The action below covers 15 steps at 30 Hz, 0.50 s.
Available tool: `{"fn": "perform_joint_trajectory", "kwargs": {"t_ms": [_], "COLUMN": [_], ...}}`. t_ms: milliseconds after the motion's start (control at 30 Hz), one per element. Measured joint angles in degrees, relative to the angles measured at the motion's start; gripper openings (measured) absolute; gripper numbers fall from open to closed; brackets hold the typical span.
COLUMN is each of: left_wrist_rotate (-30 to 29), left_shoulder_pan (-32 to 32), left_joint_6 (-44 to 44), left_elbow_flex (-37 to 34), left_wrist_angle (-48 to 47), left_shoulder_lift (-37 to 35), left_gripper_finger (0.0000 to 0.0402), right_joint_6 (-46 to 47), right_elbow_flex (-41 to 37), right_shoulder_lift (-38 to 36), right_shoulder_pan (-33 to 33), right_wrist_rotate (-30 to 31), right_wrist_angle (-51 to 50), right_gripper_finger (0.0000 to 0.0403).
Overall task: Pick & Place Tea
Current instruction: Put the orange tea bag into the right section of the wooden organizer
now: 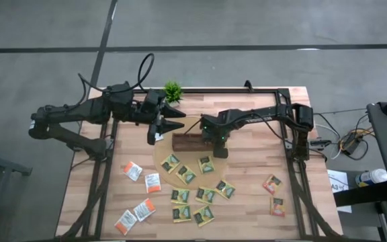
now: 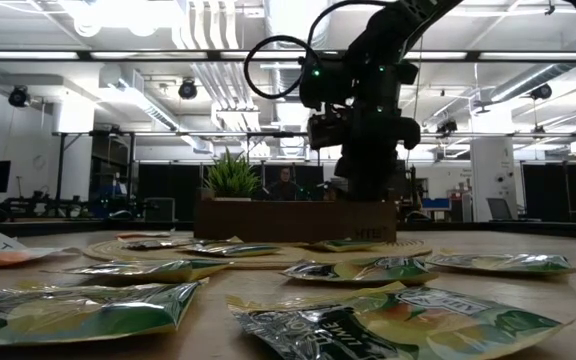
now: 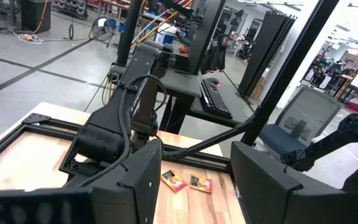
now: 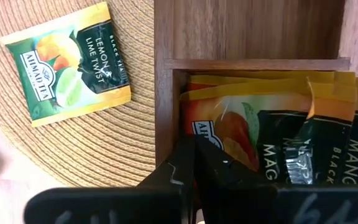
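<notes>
Presently catalogued, one line per item:

Table [image 1: 247, 202]: light wood top inside a dark frame.

Round woven mat [image 1: 163, 156]: lies on the table under the tray and under a few of the sachets.

Brown tray [image 1: 187, 142]: wooden, with compartments, set on the mat toward the far side of the table. In the right wrist view one compartment [image 4: 253, 28] shows bare wood; the compartment beside it is packed with orange mango sachets [image 4: 272, 134] lying overlapped, printed faces up.

Right gripper [image 1: 218, 144]: directly over the tray. Its fingers [image 4: 185, 171] are pressed together with nothing between them, tips at the edge of the packed compartment.

Left gripper [image 1: 168, 123]: raised over the table's far-left area, just beside the tray. Its fingers [image 3: 272, 186] stand apart and hold nothing.

Green-and-yellow sachets [image 1: 195, 195]: loose and flat, clustered mid-table on the near side of the tray. One lemon sachet [image 4: 67, 62] lies on the mat just beside the tray wall.

White-and-orange sachets [image 1: 140, 195]: scattered on the table's left part.

Red-pink sachets [image 1: 274, 195]: two, on the right part, well apart from the tray.

Potted plant [image 1: 173, 91]: small, green, at the far edge.
</notes>
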Motion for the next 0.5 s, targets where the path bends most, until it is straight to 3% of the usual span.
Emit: {"fn": "perform_joint_trajectory", "kwargs": {"t_ms": [500], "left_wrist_rotate": [0.0], "left_shoulder_pan": [0.0], "left_joint_6": [-0.1], "left_elbow_flex": [0.0], "left_wrist_angle": [0.0], "left_shoulder_lift": [0.0], "left_gripper_finger": [0.0188], "right_joint_6": [2.8], "right_elbow_flex": [0.4], "right_shoulder_lift": [-0.4], "right_shoulder_pan": [-0.4], "right_wrist_rotate": [-1.5], "right_wrist_angle": [-0.4], "right_gripper_finger": [0.0008]}}
